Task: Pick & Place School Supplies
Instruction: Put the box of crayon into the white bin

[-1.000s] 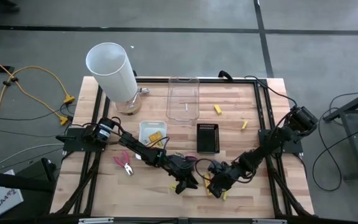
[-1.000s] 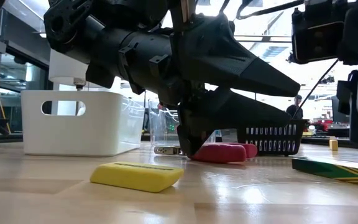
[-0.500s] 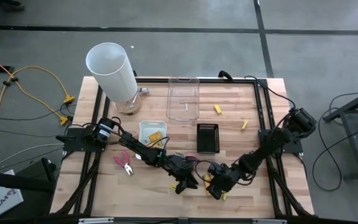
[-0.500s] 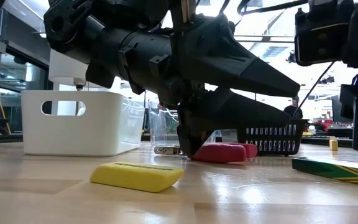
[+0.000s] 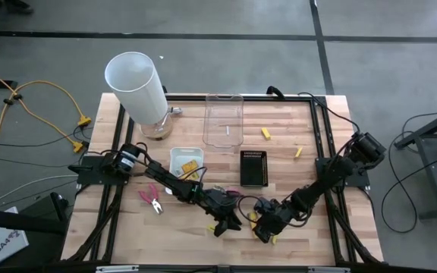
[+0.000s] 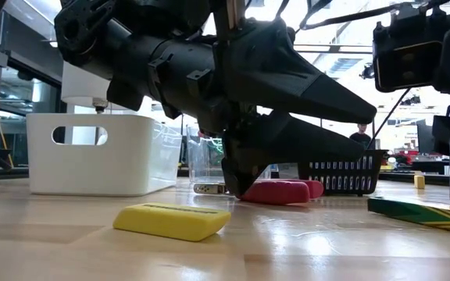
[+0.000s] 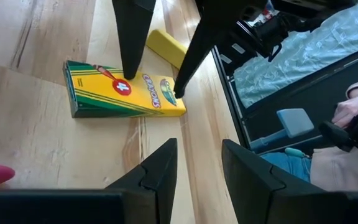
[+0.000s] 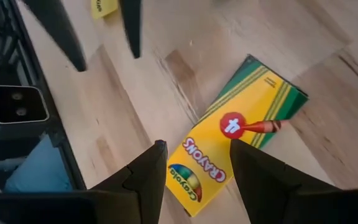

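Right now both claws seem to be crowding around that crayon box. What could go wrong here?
The right gripper hangs open over the crayon box with the left gripper open close by, so the arms might bump. The box lies flat, so the fingers may slip or shove it aside. The yellow eraser nearby could get knocked.

"CRAYONS" and "4" on yellow pack (image 8: 232, 146)

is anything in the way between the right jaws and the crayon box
Nothing visible is. The right gripper hangs just above the crayon box with its jaws open and a yellow eraser beside the box. The left gripper also points at it from the opposite side, jaws apart, not touching.
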